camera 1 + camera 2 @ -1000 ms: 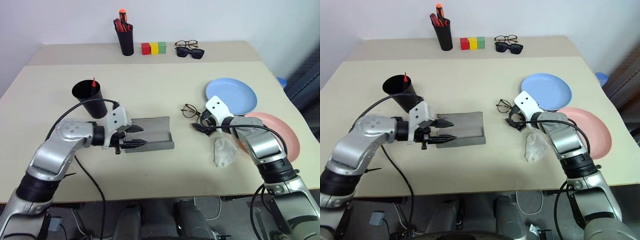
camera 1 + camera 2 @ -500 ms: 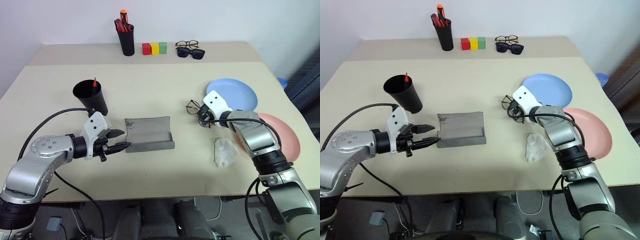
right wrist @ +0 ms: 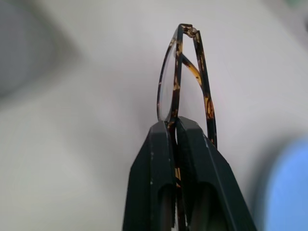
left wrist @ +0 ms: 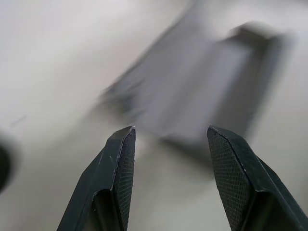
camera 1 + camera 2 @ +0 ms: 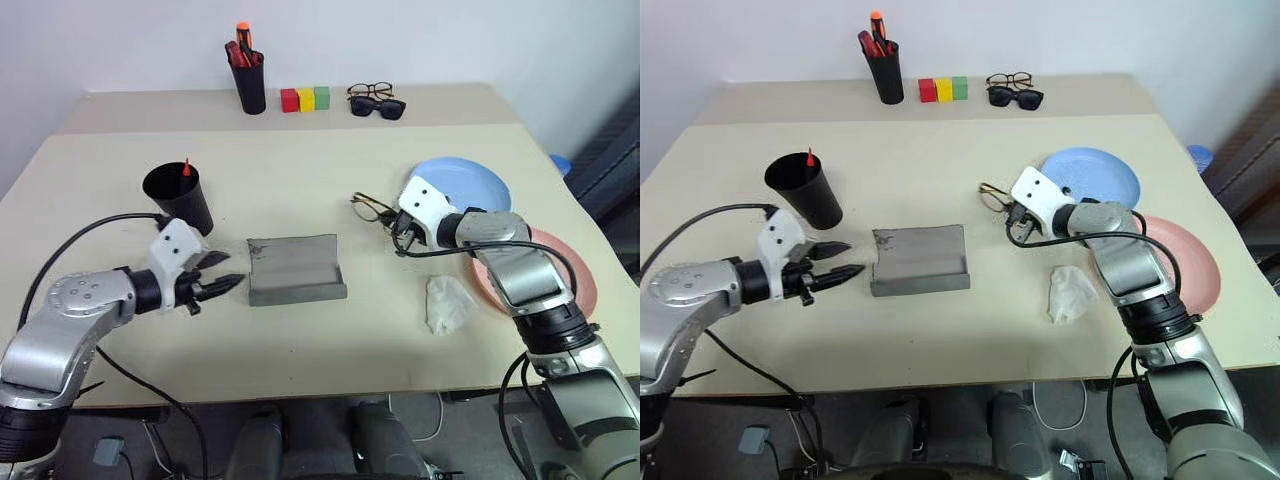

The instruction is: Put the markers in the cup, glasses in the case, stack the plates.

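Up above the surface (image 5: 300,180), the right pincer (image 3: 174,126) is clenched on the glasses (image 3: 185,77), holding them just beside the blue plate (image 5: 470,183), which lies next to the pink plate (image 5: 570,275). Meanwhile the left pincer (image 4: 168,139) hangs released, fingers apart, just beside the open grey case (image 5: 296,268), near the black cup (image 5: 178,196) with a red marker (image 5: 186,166) in it.

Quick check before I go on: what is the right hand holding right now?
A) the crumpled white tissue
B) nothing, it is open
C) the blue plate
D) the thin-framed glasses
D: the right hand is shut on the thin-framed glasses, pinching the frame between its fingers, with the glasses sticking out past the fingertips above the table near the blue plate.
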You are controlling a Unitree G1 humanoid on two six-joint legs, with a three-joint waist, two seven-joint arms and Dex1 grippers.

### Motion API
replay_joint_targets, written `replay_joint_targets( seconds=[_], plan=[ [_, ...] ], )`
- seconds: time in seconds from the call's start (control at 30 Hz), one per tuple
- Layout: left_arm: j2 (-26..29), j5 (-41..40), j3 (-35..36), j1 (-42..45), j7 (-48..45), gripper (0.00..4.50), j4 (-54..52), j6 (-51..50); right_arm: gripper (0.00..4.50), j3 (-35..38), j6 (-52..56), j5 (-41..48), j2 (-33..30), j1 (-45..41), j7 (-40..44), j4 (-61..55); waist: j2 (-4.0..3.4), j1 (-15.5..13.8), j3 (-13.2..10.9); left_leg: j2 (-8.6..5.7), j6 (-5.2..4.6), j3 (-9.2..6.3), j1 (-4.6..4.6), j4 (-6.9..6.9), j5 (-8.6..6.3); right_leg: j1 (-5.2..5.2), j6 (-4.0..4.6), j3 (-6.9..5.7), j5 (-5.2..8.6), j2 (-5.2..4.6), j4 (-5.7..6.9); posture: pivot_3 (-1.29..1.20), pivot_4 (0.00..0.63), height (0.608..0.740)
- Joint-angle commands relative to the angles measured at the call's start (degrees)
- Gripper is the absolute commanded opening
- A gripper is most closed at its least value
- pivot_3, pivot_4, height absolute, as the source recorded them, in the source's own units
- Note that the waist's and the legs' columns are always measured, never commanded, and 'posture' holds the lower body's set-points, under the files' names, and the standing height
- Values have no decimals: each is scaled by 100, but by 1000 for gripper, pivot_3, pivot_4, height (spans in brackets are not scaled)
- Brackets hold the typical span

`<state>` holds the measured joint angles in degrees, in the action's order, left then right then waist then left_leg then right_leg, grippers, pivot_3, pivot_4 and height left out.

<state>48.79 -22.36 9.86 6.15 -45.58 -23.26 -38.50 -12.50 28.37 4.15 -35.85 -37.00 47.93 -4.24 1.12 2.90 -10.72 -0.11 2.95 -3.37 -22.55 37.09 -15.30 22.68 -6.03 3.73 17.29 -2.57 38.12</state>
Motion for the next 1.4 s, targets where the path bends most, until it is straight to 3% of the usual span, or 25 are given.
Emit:
replay_joint_targets(
  seconds=[0.03,0.13,0.33,0.57,0.83,0.97,1.07,1.13,1.27,1.4],
  plan=[
    [291,505,350,-494,-93,2382,368,842,25,-133,248,720,213,-331,751,-786,-2,30,-1,2,0,0,1,-2,0,0,0,0,0,0,0,0,150,740],
    [386,610,489,-742,-249,2382,601,1383,25,-697,262,840,527,-699,1362,-580,-2,30,-1,2,0,-1,2,-2,0,-1,1,-2,0,-7,0,0,150,740],
    [355,480,608,-802,-445,2382,602,1576,25,-1466,-333,408,1255,-1687,2037,1321,-1,-63,-1,-8,0,-2,0,3,0,-4,2,-6,0,-21,-2,0,150,740],
    [109,425,718,-1135,-236,2382,121,1422,25,-1845,-807,190,1396,-1925,2995,2133,-3,-29,-2,-7,1,0,-9,-7,-1,12,2,-6,0,-23,-2,0,150,740],
    [-6,430,683,-1243,-49,2382,-85,1339,25,-1830,-1058,-98,1576,-2032,3177,2892,-3,-30,-2,-3,1,-1,-8,-5,-1,14,3,-6,-1,-21,4,0,150,740],
    [-77,178,623,-894,7,2382,-23,976,1423,-1555,-1085,-158,1779,-2156,2782,3153,-3,-37,-2,-4,1,-2,-8,-5,0,15,3,-6,-1,-21,4,0,150,740],
    [-150,81,473,-488,103,3623,18,750,2929,-1262,-1168,-102,1723,-2185,2577,2972,-3,-41,-2,-7,1,-2,-11,-4,0,16,3,-6,-1,-19,4,0,150,740],
    [-341,-74,307,-54,204,4450,25,569,2938,-960,-1040,25,1619,-2175,2428,2637,-5,-65,-4,-10,1,-4,-12,-3,0,14,2,-8,-2,-20,2,0,150,740],
    [-953,-402,-204,1159,622,4450,231,-397,2938,-336,-759,325,1291,-1855,2142,1519,-2,-96,-2,-12,2,-10,-31,8,0,25,0,-16,-3,-21,3,0,150,740],
    [-1580,-138,-981,2472,958,4450,1017,-930,2938,250,-313,826,733,-875,2011,-238,1,-171,1,-13,2,-21,-61,19,0,44,0,-31,-3,-19,7,0,150,740]
  ],
)
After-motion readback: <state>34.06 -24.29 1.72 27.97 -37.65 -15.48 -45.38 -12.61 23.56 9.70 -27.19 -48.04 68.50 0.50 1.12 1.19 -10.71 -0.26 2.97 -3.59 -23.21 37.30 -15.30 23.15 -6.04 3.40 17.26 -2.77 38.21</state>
